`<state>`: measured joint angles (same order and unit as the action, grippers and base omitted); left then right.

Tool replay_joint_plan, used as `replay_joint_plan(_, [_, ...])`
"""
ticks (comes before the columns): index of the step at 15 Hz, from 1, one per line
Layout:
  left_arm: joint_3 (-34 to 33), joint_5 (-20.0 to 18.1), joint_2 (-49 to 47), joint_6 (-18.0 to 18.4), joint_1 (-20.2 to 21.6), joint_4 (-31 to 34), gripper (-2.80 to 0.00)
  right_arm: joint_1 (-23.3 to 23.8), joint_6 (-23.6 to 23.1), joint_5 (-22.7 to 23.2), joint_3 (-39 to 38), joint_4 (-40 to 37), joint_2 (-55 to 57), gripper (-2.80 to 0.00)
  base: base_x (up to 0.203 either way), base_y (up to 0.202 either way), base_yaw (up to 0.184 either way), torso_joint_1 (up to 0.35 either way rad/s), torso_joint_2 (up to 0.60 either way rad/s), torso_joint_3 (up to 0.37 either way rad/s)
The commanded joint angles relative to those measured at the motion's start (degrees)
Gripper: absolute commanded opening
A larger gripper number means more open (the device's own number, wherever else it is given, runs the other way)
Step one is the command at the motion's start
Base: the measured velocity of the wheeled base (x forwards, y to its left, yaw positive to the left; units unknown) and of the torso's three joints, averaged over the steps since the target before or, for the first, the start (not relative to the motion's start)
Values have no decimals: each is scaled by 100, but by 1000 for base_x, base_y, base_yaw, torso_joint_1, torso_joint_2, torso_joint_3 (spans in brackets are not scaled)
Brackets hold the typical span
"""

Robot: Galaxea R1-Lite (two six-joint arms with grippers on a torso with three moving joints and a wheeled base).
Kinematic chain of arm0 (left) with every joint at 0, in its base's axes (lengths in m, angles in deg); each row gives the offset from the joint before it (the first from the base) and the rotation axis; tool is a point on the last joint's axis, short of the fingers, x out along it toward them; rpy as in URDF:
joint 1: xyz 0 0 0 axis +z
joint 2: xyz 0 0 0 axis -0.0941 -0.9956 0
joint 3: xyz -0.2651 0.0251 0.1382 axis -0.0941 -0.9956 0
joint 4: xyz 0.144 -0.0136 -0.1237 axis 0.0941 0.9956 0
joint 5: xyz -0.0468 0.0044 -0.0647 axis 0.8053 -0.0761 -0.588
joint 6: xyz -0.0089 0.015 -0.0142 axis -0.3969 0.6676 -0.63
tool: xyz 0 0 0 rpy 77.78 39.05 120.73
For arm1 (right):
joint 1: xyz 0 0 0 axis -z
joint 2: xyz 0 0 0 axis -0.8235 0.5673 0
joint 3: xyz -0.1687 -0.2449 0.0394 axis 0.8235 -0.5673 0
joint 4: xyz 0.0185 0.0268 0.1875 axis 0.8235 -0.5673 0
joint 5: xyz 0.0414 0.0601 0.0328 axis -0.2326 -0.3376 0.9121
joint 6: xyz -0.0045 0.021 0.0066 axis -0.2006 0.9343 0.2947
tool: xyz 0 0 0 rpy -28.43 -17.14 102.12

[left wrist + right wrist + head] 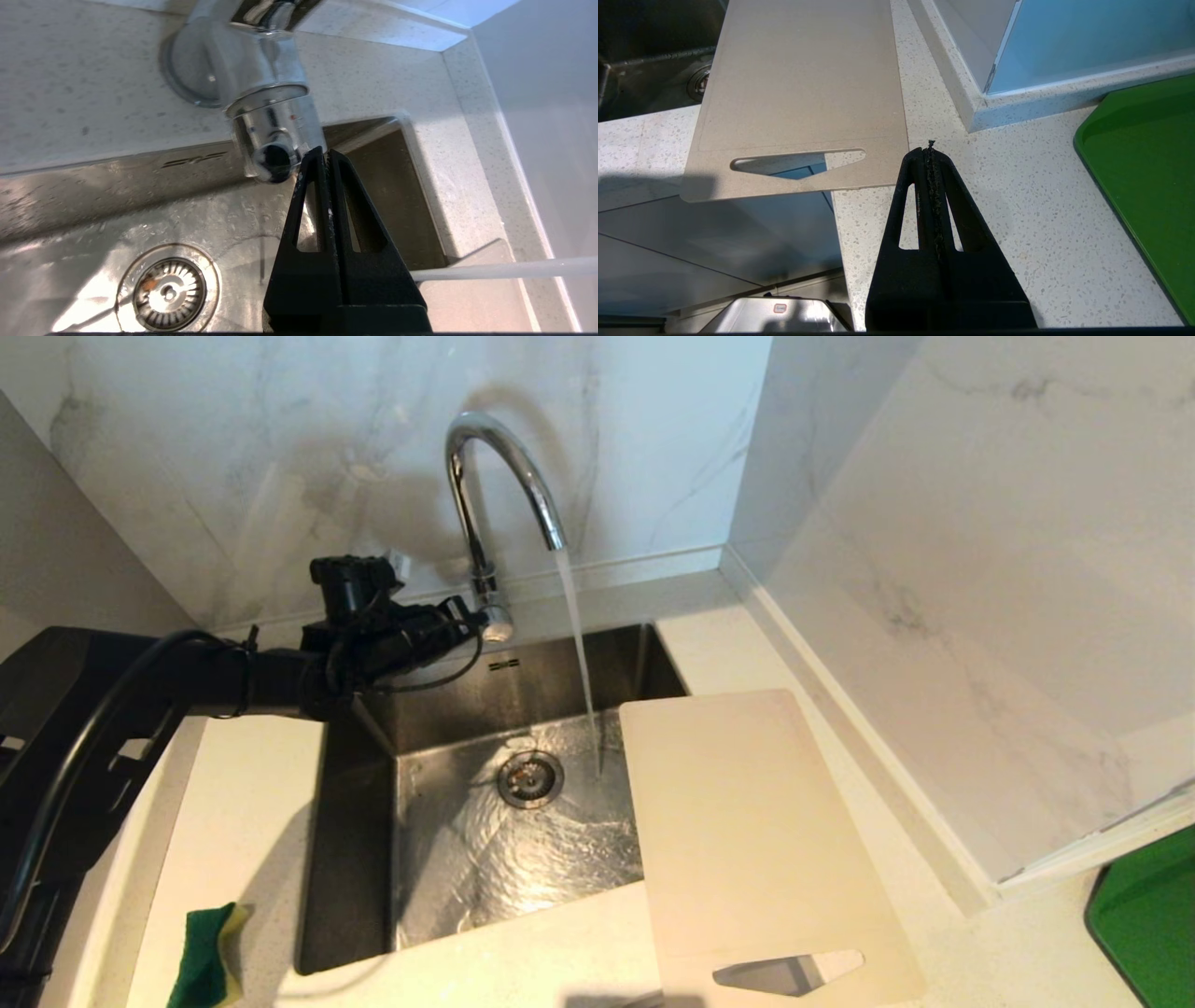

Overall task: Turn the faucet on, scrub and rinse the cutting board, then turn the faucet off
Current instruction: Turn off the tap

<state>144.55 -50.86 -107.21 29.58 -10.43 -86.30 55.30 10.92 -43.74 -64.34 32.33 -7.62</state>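
Observation:
The chrome faucet [495,476] arches over the steel sink [448,859], and water [581,653] runs from its spout into the basin just left of the cutting board's far corner. The beige cutting board [747,831] lies flat across the sink's right rim and the counter, its handle cutout toward me. My left gripper [470,613] is shut and empty, with its tips [325,154] right beside the rounded end of the faucet's lever [273,161]. My right gripper [930,151] is shut and empty, hovering over the counter by the cutting board's [803,84] near corner; it is outside the head view.
A green-and-yellow sponge [205,957] lies on the counter left of the sink. A green tray [1148,915] sits at the far right. A marble wall stands behind the sink, and another runs along the right. The drain [530,778] is mid-basin.

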Motion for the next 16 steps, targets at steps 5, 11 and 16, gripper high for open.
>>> replay_joint_plan(5, [198,-82,-189,-43,5,-15,-280,-4,-2,5,0,0,7,-280,0,0,0,0,0,0])
replay_joint_plan(11, [347,-82,-209,-150,-26,-29,-280,1,-2,5,0,0,7,-280,0,0,0,0,0,0])
replay_joint_plan(16, [361,-82,-212,-164,-8,-85,-280,-4,-2,5,0,0,7,-280,0,0,0,0,0,0])
